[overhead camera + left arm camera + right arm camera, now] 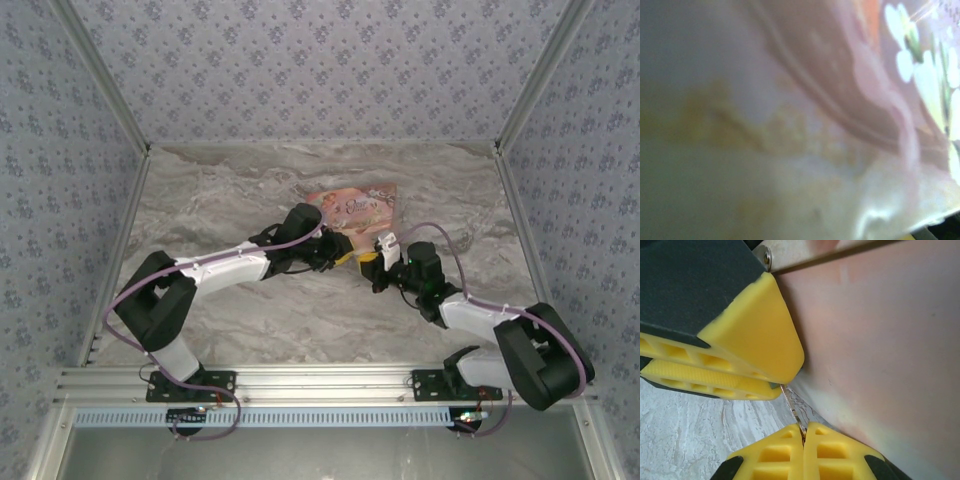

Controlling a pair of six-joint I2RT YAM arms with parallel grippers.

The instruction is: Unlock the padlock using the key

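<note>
The key shows as a thin, pale metal strip seen edge-on. Its lower end is pinched between the closed jaws of the right gripper. From there it slants up and to the left, above the marbled desk. Its upper end disappears where the left gripper has its yellow fingers slightly apart. The padlock's body cannot be made out there.

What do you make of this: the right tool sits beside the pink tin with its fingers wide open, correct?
Not quite. The right tool is beside the pink tin, but its fingers are shut, pinching a thin metal piece. The right wrist view shows it.
</note>
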